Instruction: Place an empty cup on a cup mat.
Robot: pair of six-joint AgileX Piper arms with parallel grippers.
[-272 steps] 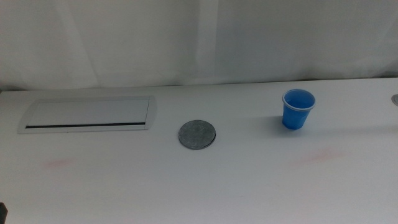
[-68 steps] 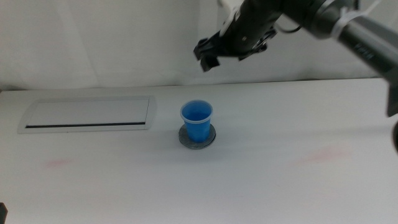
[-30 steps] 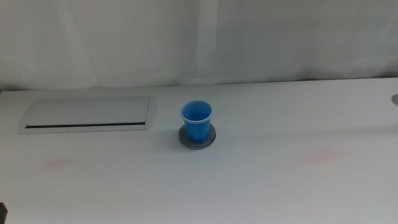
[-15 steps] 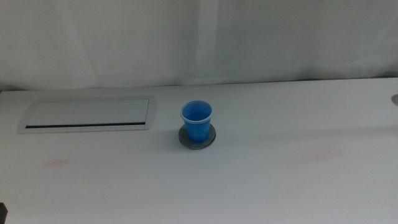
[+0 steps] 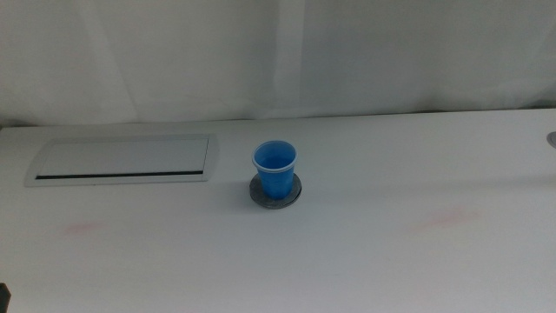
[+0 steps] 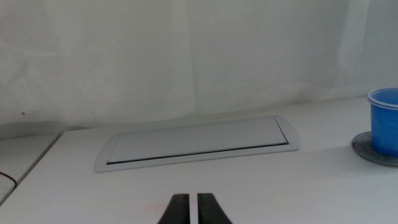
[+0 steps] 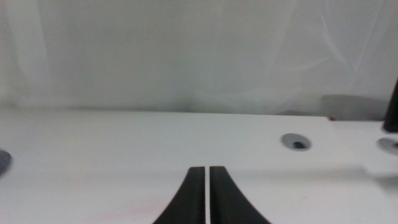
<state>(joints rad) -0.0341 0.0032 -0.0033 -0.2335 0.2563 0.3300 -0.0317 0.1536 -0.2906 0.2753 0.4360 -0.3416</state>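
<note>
Both pincers, left pincer [image 6: 191,208] and right pincer [image 7: 206,186], wait closed and empty, well away from the cup mat [image 5: 276,191]; since release, the cup [image 5: 274,169] has stood there undisturbed, so the task looks finished.

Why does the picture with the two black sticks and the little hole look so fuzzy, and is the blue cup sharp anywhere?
Right wrist view: soft and hazy all over, the right gripper shut, the table hole blurred. Middle view: even light, the cup crisp on the cup mat, faint shadow only. Left wrist view: the left gripper shut, cup cut off at the edge, fairly clear.
</note>
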